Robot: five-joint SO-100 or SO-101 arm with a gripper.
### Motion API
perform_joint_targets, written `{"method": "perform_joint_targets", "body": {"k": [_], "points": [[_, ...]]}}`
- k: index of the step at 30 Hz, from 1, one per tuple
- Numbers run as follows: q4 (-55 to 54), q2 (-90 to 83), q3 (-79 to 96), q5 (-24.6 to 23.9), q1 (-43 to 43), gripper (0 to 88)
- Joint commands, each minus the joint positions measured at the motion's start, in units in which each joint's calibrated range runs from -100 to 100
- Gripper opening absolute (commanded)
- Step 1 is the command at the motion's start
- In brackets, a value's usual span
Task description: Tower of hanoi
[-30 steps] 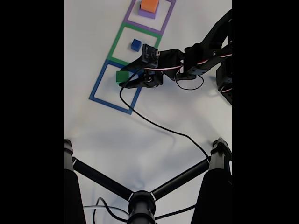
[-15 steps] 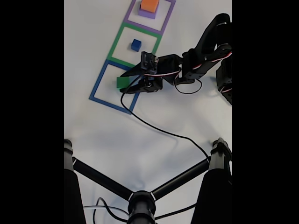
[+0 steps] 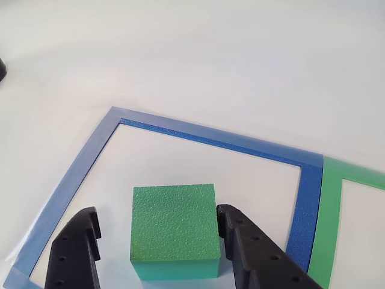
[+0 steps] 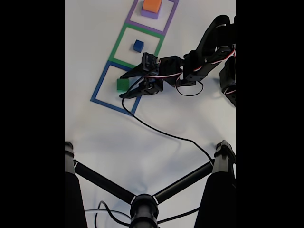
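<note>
The green block (image 3: 174, 226) rests on the white table inside the blue tape square (image 3: 204, 137). My gripper (image 3: 157, 215) is open around it: the left finger (image 3: 78, 250) stands a gap away and the right finger (image 3: 249, 250) sits close against its side. The fixed view shows the green block (image 4: 122, 84) between the tips of the gripper (image 4: 124, 86), the small blue cube (image 4: 138, 45) inside the green tape square, and the orange block (image 4: 152, 4) stacked on the purple slab (image 4: 149, 14) in the purple tape square at the top.
Three tape squares run in a row: blue (image 4: 101, 90), green (image 4: 116, 47), purple (image 4: 168, 21). The arm (image 4: 209, 52) reaches in from the right, trailing a black cable (image 4: 161, 130). Black tripod legs (image 4: 142, 204) cross the bottom of the fixed view.
The gripper moved down and slightly left with the green block, deeper into the blue square. The block now rests on the table and the fingers have parted from it.
</note>
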Motion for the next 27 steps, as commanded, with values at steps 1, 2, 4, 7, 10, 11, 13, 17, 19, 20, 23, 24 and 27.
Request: {"method": "perform_joint_targets", "body": {"k": [1,2,4,7,10,11,13,17,19,20,23,24,27], "points": [[-0.60,-4.94,0.18,0.98,-0.07,23.7],[0.78,-7.58,0.72,0.98,-0.07,23.7],[6.28,-14.47,1.54,0.98,0.01,23.4],[20.04,-27.21,2.27,0.98,1.23,22.2],[39.23,-41.72,1.27,0.98,3.36,18.4],[45.54,-45.96,0.91,0.98,4.28,16.8],[59.06,-54.38,-0.64,0.98,6.41,13.0],[81.64,-65.67,-6.36,0.98,10.91,6.3],[94.18,-68.16,-12.91,0.98,13.27,3.8],[98.96,-68.88,-15.90,0.98,14.34,3.0],[114.26,-69.52,-26.81,0.98,17.85,2.0],[117.90,-69.68,-29.35,0.98,18.92,1.9],[126.32,-69.92,-36.08,0.98,21.97,1.9]]}}
